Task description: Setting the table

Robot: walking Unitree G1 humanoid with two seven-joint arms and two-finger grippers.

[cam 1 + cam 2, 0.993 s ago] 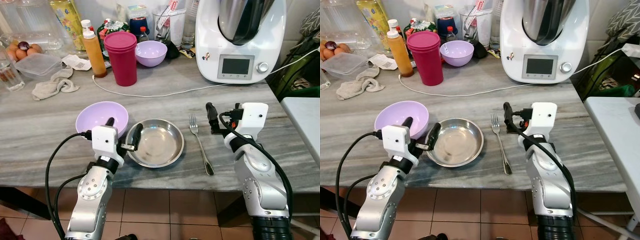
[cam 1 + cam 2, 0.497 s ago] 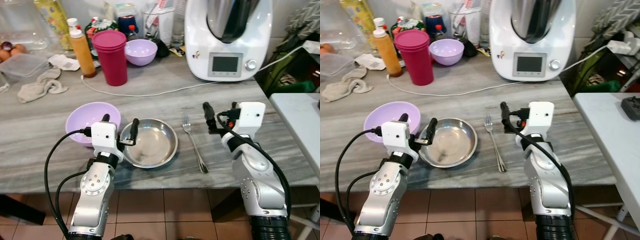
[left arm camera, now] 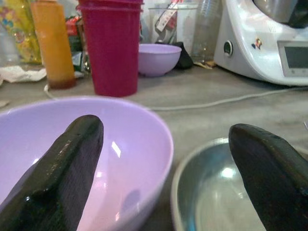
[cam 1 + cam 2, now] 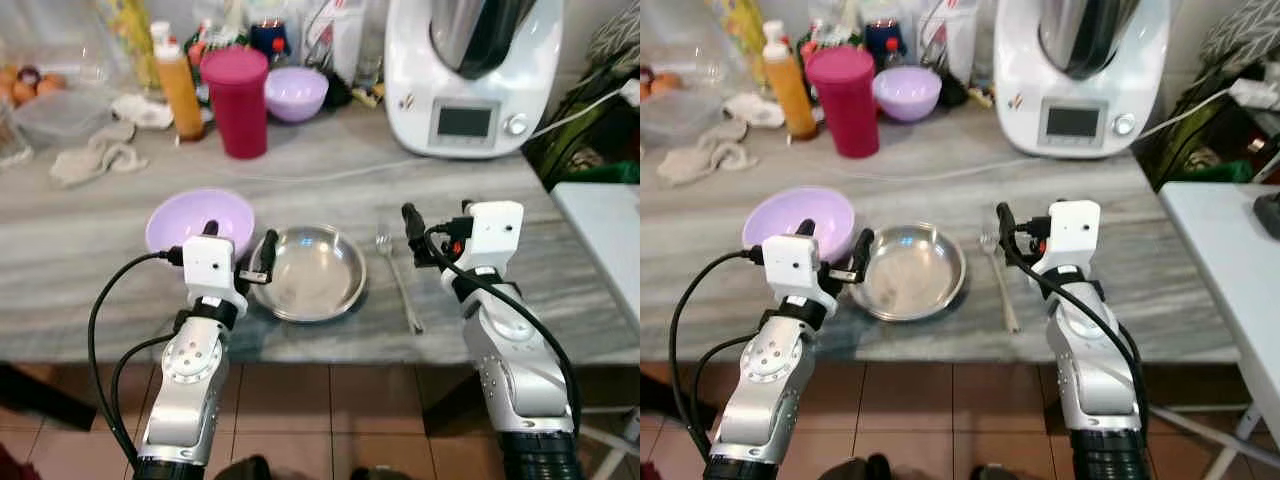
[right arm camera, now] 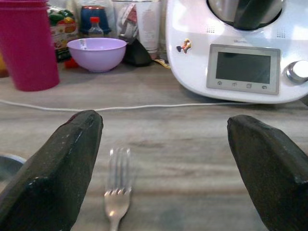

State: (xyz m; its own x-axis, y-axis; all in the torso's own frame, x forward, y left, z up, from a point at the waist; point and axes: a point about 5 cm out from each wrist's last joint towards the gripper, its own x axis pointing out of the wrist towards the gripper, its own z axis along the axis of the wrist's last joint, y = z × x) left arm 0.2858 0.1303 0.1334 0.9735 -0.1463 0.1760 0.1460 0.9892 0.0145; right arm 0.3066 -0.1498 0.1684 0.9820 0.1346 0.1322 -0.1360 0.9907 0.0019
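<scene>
a grey marble-patterned counter (image 4: 80,240) seen from above, with two silver robot arms reaching in from its near edge. near that edge sit a lilac bowl (image 4: 185,215), a round steel plate (image 4: 312,272) just to its right, and a fork (image 4: 398,280) lying to the right of the plate, tines pointing away from the robot. the left gripper (image 4: 238,245) hovers over the gap where bowl and plate meet, its two black fingers spread wide and holding nothing. the right gripper (image 5: 163,168) hovers just right of the fork, fingers also spread wide and empty. farther back stand a dark pink tumbler (image 4: 236,100), a second small lilac bowl (image 4: 296,93), an orange sauce bottle (image 4: 180,90) and a white kitchen machine (image 4: 470,75).
</scene>
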